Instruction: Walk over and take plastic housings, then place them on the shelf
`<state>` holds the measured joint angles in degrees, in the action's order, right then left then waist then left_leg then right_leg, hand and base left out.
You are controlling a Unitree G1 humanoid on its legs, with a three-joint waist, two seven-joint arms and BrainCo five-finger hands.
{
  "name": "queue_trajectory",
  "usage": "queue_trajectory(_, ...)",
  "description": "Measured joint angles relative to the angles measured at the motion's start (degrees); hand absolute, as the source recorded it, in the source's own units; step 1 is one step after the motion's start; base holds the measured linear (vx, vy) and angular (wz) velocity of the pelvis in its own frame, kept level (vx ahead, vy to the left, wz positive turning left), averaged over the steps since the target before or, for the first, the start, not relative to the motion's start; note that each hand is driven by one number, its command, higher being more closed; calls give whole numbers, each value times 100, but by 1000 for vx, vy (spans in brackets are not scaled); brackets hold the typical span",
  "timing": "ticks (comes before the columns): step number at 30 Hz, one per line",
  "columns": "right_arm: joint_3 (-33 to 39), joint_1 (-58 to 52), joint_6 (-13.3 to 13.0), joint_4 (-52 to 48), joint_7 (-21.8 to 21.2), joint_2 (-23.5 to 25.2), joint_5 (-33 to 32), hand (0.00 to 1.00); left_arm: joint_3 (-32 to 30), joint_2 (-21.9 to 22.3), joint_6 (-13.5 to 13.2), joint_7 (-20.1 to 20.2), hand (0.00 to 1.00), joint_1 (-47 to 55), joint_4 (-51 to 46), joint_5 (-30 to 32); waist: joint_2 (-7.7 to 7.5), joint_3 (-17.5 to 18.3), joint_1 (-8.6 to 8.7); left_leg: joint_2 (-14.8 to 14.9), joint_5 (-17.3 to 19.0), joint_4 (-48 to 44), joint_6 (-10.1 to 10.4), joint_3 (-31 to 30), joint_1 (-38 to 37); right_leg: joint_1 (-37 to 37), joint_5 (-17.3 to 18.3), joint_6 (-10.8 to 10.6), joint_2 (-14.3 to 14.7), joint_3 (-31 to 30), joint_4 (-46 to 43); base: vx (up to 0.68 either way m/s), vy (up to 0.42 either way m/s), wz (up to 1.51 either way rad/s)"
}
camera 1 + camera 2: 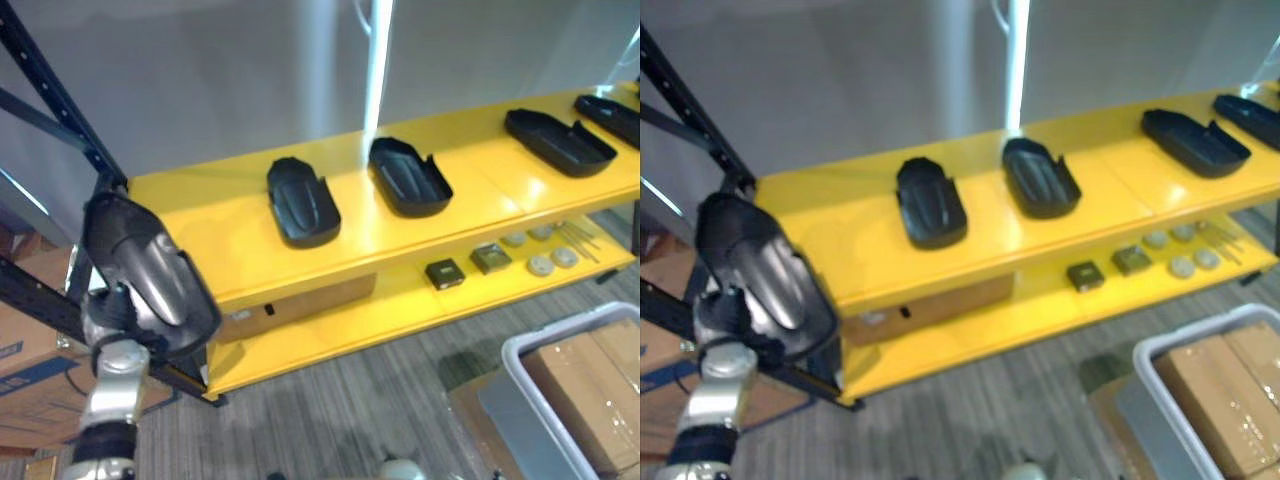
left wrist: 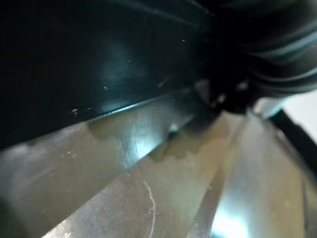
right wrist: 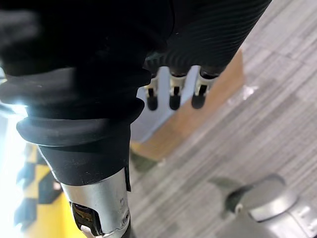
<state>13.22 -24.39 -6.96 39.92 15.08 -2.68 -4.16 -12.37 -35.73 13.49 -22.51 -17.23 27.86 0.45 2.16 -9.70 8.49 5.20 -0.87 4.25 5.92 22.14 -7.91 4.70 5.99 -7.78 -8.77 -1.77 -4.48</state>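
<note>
My left hand (image 1: 108,325) is raised at the lower left, shut on a black plastic housing (image 1: 150,275) whose glossy hollow side faces me. It hangs just off the left end of the yellow shelf (image 1: 230,250). Up close, the same housing (image 2: 74,64) lies dark beside the hand's ribbed cover (image 2: 267,54). Several more black housings lie hollow side up along the top shelf, among them one (image 1: 302,202) near the left, one (image 1: 409,177) at the middle and one (image 1: 558,141) at the right. My right hand (image 3: 172,94) hangs over the grey floor with straight fingers, holding nothing.
A dark rack upright (image 1: 60,110) stands at the shelf's left end. The lower shelf carries a black box (image 1: 444,273), a second small box (image 1: 491,258) and round discs (image 1: 540,265). A white bin (image 1: 520,360) of cardboard boxes sits lower right; a carton (image 1: 300,305) lies under the top shelf.
</note>
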Motion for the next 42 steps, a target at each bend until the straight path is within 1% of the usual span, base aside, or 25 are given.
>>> queue_trajectory(1,1,0,0,11,-17,-22,-25,0,0,-150,44,66,100,-167,156,4,16,-11,13,7,0,-13,0,25,3,-15,-9,1,5,-7,-4,10,-13,-16)
queue_trajectory(2,12,9,3,29,-29,-50,-103,0,1,-379,151,157,100,-424,335,26,-2,-23,53,22,4,-30,1,53,25,-68,-19,3,22,-69,-22,1,-15,-13)
queue_trajectory(3,35,37,6,77,-55,-78,-244,0,5,-729,202,290,100,-839,564,63,20,-75,115,39,9,-95,3,53,141,-159,-52,2,35,-107,-24,-8,-23,-12)
queue_trajectory(5,147,90,11,107,-121,-84,-368,0,20,-989,224,386,100,-1181,680,92,40,-146,169,64,9,-109,3,81,225,-256,-111,4,65,-154,-23,-13,-17,-12)
queue_trajectory(6,204,114,18,103,-138,-86,-461,0,100,-1122,304,523,100,-1502,734,230,21,-267,191,113,38,-199,1,161,234,-260,-165,30,98,-183,-23,-10,-9,-23)
queue_trajectory(7,209,113,21,103,-143,-88,-469,0,169,-1160,347,561,100,-1598,736,238,2,-297,190,133,82,-253,-5,194,242,-266,-165,30,106,-209,-22,-25,-17,-24)
queue_trajectory(8,243,119,37,102,-147,-89,-481,0,269,-1171,408,655,100,-1743,751,248,-12,-335,225,161,155,-398,-2,201,314,-286,-165,30,110,-253,-21,-27,-16,-13)
queue_trajectory(9,257,127,43,101,-148,-92,-490,0,315,-1171,430,737,100,-1795,760,269,-17,-362,260,168,180,-446,5,203,342,-299,-166,30,110,-269,-22,-36,-16,-8)
queue_trajectory(10,260,132,53,100,-157,-97,-529,0,474,-1171,480,852,100,-1879,780,290,-17,-411,331,180,220,-527,-8,207,410,-336,-168,28,107,-290,-22,-25,-7,-5)
queue_trajectory(13,259,146,66,100,-264,-85,-596,0,804,-1170,830,1364,100,-2016,874,637,-5,-491,501,209,248,-626,-14,232,532,-444,-207,35,121,-333,-25,-26,-10,-6)
queue_trajectory(16,259,155,66,98,-299,-81,-609,0,909,-1170,984,1636,100,-2171,939,737,17,-632,528,234,267,-715,-19,238,601,-484,-242,32,134,-356,-26,-33,-9,-4)
queue_trajectory(17,259,172,66,98,-304,-70,-608,0,910,-1170,1076,1698,100,-2224,940,745,18,-725,531,244,274,-748,-28,237,607,-480,-247,34,137,-359,-27,-37,-9,-2)
queue_trajectory(18,255,195,66,96,-312,-67,-609,0,910,-1170,1138,1736,100,-2236,940,750,28,-815,530,274,325,-831,-11,235,633,-478,-251,39,150,-362,-33,-43,-8,-2)
queue_trajectory(21,249,232,64,73,-379,-69,-611,0,917,-1170,1286,1842,100,-2235,986,752,60,-920,530,359,424,-1093,-15,204,858,-604,-251,41,183,-361,-74,-36,-18,2)
queue_trajectory(24,240,231,64,65,-379,-69,-632,0,924,-1168,1353,1851,100,-2224,1000,924,50,-1027,524,364,423,-1123,-17,193,939,-680,-252,42,188,-360,-113,-8,-7,1)
queue_trajectory(27,219,232,63,55,-380,-68,-632,0,923,-1169,1425,1831,100,-2236,1000,938,64,-1065,516,378,453,-1233,-31,185,1009,-700,-252,42,182,-347,-132,4,1,3)
queue_trajectory(34,118,232,63,-17,-384,-69,-637,0,917,-1197,1460,1795,100,-2322,1000,977,72,-1215,510,434,604,-1499,-51,104,1119,-694,-235,58,188,-316,-200,-15,5,1)
queue_trajectory(38,-7,231,63,-21,-388,-86,-707,0,917,-1245,1465,1760,100,-2330,999,978,78,-1248,508,450,605,-1577,-50,35,1195,-706,-208,95,195,-271,-233,-29,-2,7)
queue_trajectory(40,-66,233,63,-34,-397,-85,-737,0,917,-1298,1502,1758,100,-2331,999,991,80,-1323,492,473,610,-1619,-50,33,1210,-732,-199,103,210,-269,-286,-40,-8,1)
queue_trajectory(42,-89,232,72,-29,-395,-86,-748,0,916,-1332,1532,1751,100,-2332,997,1119,80,-1324,494,492,610,-1666,-51,21,1289,-779,-197,104,220,-263,-301,-16,-3,1)
